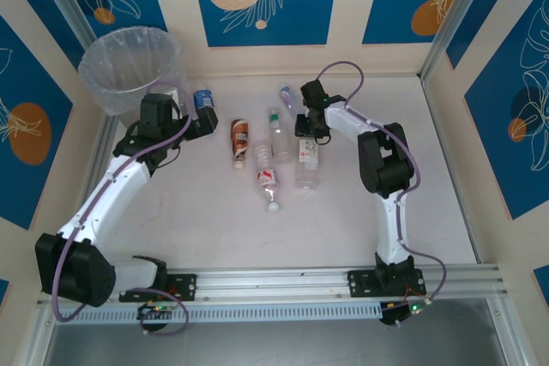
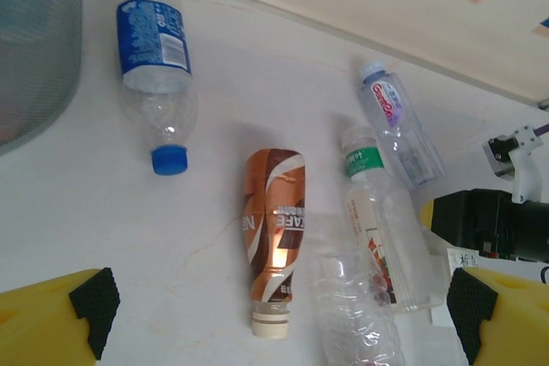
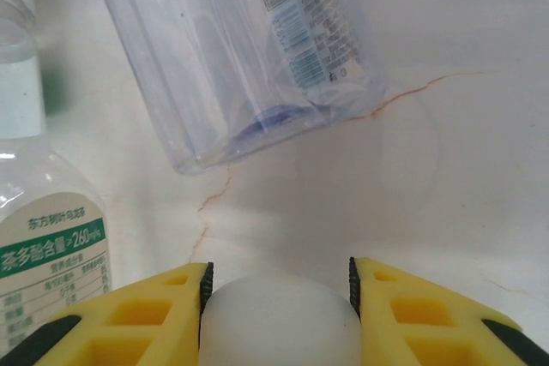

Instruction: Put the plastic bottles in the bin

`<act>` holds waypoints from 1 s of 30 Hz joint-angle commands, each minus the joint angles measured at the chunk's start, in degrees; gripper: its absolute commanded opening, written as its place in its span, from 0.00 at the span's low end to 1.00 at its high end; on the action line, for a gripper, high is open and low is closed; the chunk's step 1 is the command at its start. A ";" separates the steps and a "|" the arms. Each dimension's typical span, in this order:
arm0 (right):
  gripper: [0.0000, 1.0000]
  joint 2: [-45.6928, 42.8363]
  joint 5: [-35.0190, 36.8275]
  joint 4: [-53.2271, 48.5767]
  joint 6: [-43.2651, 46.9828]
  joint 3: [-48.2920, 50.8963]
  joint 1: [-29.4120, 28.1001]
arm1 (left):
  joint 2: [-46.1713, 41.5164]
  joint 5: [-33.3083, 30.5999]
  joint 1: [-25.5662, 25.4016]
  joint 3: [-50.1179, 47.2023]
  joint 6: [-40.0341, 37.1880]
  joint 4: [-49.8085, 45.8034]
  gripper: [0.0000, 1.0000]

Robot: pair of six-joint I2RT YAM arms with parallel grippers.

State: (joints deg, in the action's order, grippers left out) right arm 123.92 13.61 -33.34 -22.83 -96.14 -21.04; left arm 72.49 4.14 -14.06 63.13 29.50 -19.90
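Note:
The bin (image 1: 129,64) stands at the far left corner, its wall also showing in the left wrist view (image 2: 34,49). Several plastic bottles lie mid-table: blue-labelled (image 1: 202,99) (image 2: 154,49), brown (image 1: 239,140) (image 2: 276,225), green-labelled (image 1: 277,130) (image 2: 377,212) (image 3: 43,237), purple-labelled (image 1: 287,94) (image 2: 396,117) (image 3: 232,49), red-labelled (image 1: 268,182). My left gripper (image 1: 206,119) (image 2: 283,315) hangs wide open high up, left of the brown bottle. My right gripper (image 1: 307,130) (image 3: 279,273) is shut on the white rounded end (image 3: 279,323) of a white-labelled bottle (image 1: 308,159).
A crumpled clear bottle (image 2: 356,315) lies right beside the brown one. Patterned walls close the table in on the left, back and right. My right arm's black wrist (image 2: 489,220) sits close to the bottle cluster. Bare tabletop (image 1: 283,237) stretches toward the near rail.

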 commanded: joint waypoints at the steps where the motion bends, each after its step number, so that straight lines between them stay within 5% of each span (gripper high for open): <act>1: 0.29 -4.24 0.39 1.79 0.09 1.66 -0.08 | 1.34 5.15 -0.31 0.94 -0.79 1.78 0.99; 22: 0.26 -20.53 -3.42 18.30 -6.64 18.31 -0.21 | 8.12 13.03 -8.88 -0.40 -3.22 8.93 0.99; 30: 0.26 -28.71 -4.89 27.72 -13.20 26.53 -1.95 | 14.34 19.13 -16.20 0.06 -4.40 14.68 0.99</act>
State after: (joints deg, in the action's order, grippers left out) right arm 98.52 10.04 -11.22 -32.40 -71.22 -21.71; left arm 84.88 19.18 -28.03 63.05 26.87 -8.58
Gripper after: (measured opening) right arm 0.369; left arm 0.994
